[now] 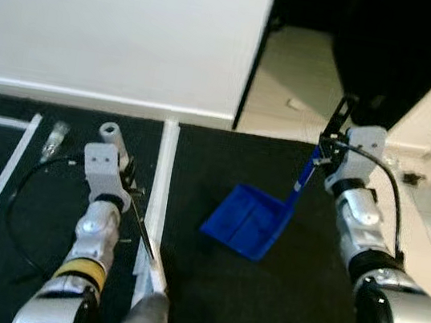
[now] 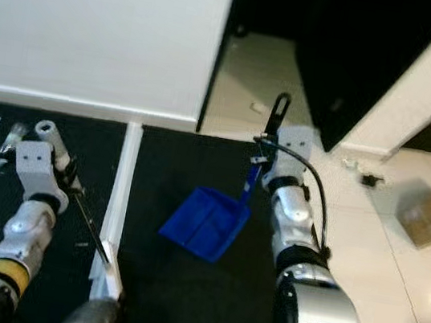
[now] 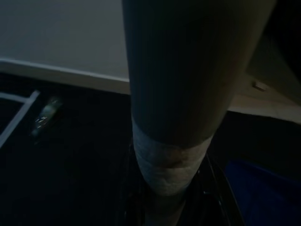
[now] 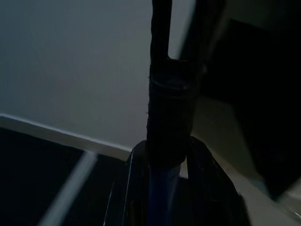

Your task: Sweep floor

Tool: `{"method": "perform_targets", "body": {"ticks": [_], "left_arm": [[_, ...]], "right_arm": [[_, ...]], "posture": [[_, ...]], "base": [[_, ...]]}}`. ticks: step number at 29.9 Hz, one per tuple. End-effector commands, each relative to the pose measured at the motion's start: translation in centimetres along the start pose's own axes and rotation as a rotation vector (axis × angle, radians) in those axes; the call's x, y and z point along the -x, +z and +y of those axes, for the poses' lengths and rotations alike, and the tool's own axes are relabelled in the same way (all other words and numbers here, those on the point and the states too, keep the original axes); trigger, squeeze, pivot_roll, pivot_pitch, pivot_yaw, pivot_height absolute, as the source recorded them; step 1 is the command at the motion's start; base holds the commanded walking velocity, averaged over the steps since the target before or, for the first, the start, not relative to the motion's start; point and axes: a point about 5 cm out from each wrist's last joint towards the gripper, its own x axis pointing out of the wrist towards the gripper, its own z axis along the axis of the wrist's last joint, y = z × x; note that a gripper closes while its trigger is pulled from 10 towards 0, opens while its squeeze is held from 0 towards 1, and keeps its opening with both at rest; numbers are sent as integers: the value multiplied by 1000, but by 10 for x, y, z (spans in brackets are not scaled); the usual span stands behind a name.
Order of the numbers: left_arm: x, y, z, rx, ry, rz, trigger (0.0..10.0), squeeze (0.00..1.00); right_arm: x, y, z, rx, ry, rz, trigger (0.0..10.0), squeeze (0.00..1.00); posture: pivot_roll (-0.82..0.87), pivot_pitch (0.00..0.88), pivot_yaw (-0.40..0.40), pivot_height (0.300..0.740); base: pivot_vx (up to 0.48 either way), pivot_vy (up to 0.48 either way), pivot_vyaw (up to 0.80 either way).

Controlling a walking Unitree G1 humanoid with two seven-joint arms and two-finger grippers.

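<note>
right gripper [image 1: 330,146] clamping upright handle of blue dustpan [image 1: 245,221], pan resting on black mat [image 1: 300,247] near white wall [image 1: 122,26]. left gripper [image 1: 132,186] gripping broom handle [image 3: 183,94]. advice: keeping pan lip flat, sweeping toward it.
</note>
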Motion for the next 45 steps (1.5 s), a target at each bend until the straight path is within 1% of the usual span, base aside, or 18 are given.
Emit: {"method": "perform_targets", "body": {"ticks": [1,5,9,14,18,20,21,22,24,28,29,32,34,35,36,38,40,45], "left_arm": [[7,-18,-8,-9,-41,82,10000,0],[6,-16,-11,-27,-52,68,10000,0],[3,-11,-10,-40,-38,38,10000,0],[0,-5,-8,-46,-23,26,10000,0],[-4,-2,-10,-93,-34,32,10000,0],[-4,-2,-10,-93,-34,32,10000,0],[-5,-1,-11,-111,-39,34,10000,0],[-5,-1,-11,-111,-39,34,10000,0],[-8,0,-12,-139,-48,49,10000,0],[-9,2,-12,-150,-52,55,10000,0],[-10,3,-13,-146,-55,57,10000,0],[-10,3,-13,-146,-55,57,10000,0],[-11,3,-13,-134,-56,61,10000,0],[-12,3,-15,-136,-67,66,10000,0],[-12,3,-15,-136,-67,66,10000,0],[-12,3,-18,-142,-83,72,10000,0],[-11,2,-20,-143,-91,70,10000,0],[-8,-1,-20,-144,-96,66,10000,0]], "right_arm": [[1,0,-5,-19,-22,-9,10000,0],[3,-2,-2,-36,-22,-3,10000,0],[6,-7,-2,-51,-27,9,10000,0],[9,-10,-3,-58,-37,17,10000,0],[11,-12,-6,-65,-49,24,10000,0],[11,-12,-6,-65,-49,24,10000,0],[11,-13,-6,-65,-51,26,10000,0],[11,-13,-6,-65,-51,26,10000,0],[12,-14,-6,-68,-62,31,10000,0],[12,-14,-7,-71,-74,32,10000,0],[12,-14,-9,-69,-79,34,10000,0],[12,-14,-9,-69,-79,34,10000,0],[13,-15,-10,-62,-83,35,10000,0],[13,-15,-14,-90,-102,39,10000,0],[13,-15,-14,-90,-102,39,10000,0],[14,-16,-21,-118,-142,49,10000,0],[14,-16,-25,-126,-160,57,10000,0],[13,-15,-25,-121,-157,57,10000,0]], "posture": [[174,0,-115,740],[166,0,-110,740],[157,0,-106,740],[151,0,-100,740],[155,0,-96,740],[155,0,-96,740],[157,0,-91,740],[157,0,-91,740],[162,12,-72,740],[163,22,-64,740],[163,35,-58,740],[163,35,-58,740],[162,41,-56,740],[158,62,-50,740],[158,62,-50,740],[157,83,-54,740],[160,93,-60,740],[162,109,-73,740]], "base": [[0,0,800],[0,0,800],[0,0,800],[0,0,800],[0,-480,800],[0,-480,800],[0,-480,800],[0,-480,800],[0,-480,800],[0,-480,800],[0,0,800],[0,0,800],[0,0,0],[0,0,0],[0,0,0],[0,0,0],[0,0,0],[0,0,0]]}}
